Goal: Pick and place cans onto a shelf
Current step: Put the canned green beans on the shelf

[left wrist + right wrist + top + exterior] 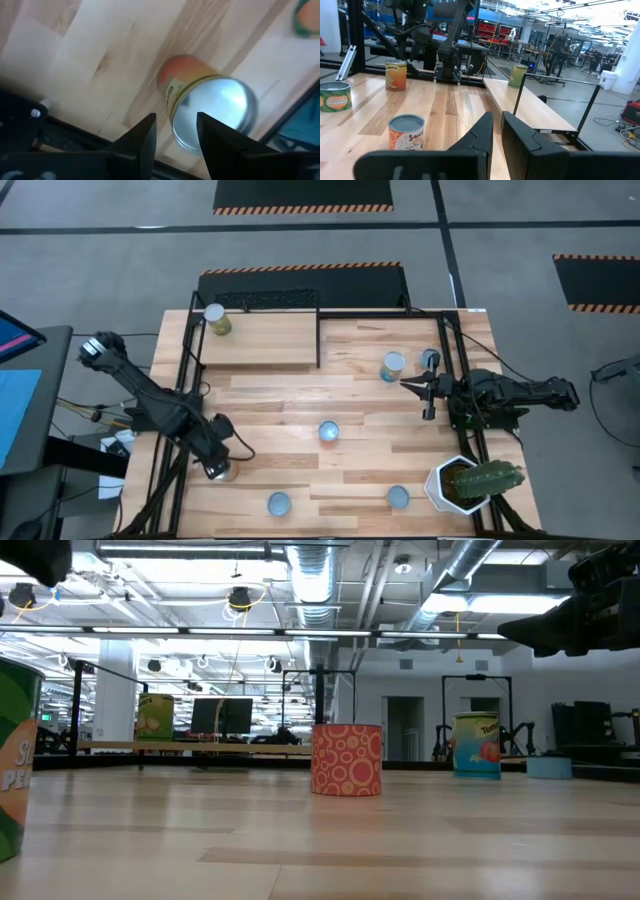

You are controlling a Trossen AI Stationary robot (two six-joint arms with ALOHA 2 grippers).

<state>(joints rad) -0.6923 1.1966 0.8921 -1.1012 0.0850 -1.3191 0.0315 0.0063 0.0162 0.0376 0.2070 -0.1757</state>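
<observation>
My left gripper (pixel 217 464) hangs open above a can with a silvery top and an orange-yellow-green label (pixel 215 112), which stands near the table's left edge (pixel 223 472). One finger is in front of the can's rim and the other is beside the can. My right gripper (pixel 418 388) hovers slightly open and empty at the right, pointing left, beside a white-topped can (pixel 393 365). The shelf (pixel 262 340) is at the far left. A green-labelled can (pixel 215 317) stands on its far left corner. More cans stand on the table (pixel 328 431), (pixel 278 503), (pixel 398 497).
A white pot with a cactus (pixel 468 482) stands at the near right corner, close under my right arm. Black metal rods (pixel 319 330) frame the shelf and run along both table sides. A small dark round thing (pixel 430 358) sits by the right rod.
</observation>
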